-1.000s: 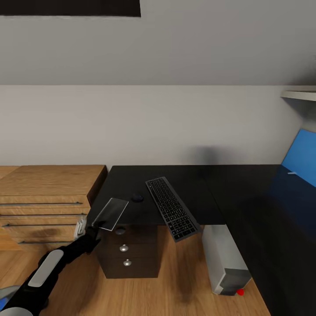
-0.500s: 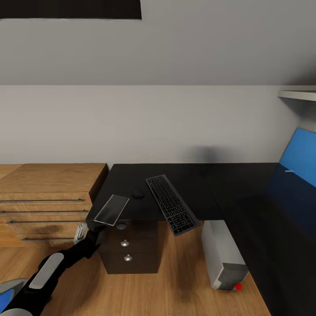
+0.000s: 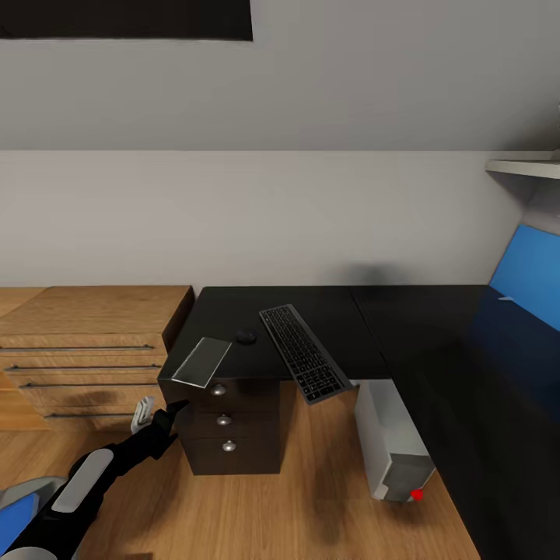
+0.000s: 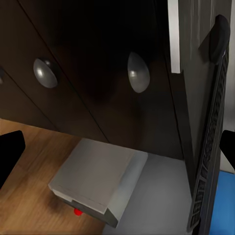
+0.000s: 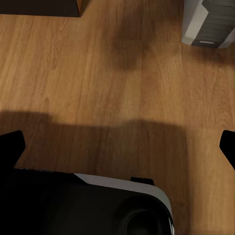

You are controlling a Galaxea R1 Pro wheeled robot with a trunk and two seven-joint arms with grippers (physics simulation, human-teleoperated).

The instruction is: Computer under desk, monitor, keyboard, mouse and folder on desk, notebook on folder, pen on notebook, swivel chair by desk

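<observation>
Reaching up from the lower left of the head view, the left arm ends in its end effector [image 3: 159, 420], just in front of the dark drawers [image 3: 225, 420] of the desk [image 3: 404, 327] and below the desk's front edge. Its fingers are spread wide, one fingertip [image 4: 10, 152] at each side of the left wrist view, nothing between them. The right end effector points down at the wooden floor [image 5: 117, 73]; its fingertips [image 5: 12, 144] likewise stand far apart and empty.

Drawers carry round silver knobs [image 3: 224, 420]; two of them show close up in the left wrist view.

Computer [image 3: 393, 447]: light-grey tower on the floor at the desk's inner corner, partly under the black top, a red spot at its near lower corner. Also seen past the drawers in the left wrist view [image 4: 98, 183].

On the desk's near left corner lies a flat, pale, glossy rectangular thing [image 3: 202, 362], overhanging the front edge; cannot tell what it is. Just beyond it sits the mouse [image 3: 246, 337]. Beside the mouse, to the right, the keyboard [image 3: 303, 351] lies at a slant, its near end jutting past the desk edge.

Left of the desk, a light wooden chest [image 3: 85, 350] with long bar handles. Far right, the desk's blue back panel [image 3: 529, 276], with a pale shelf [image 3: 525, 167] above it.
</observation>
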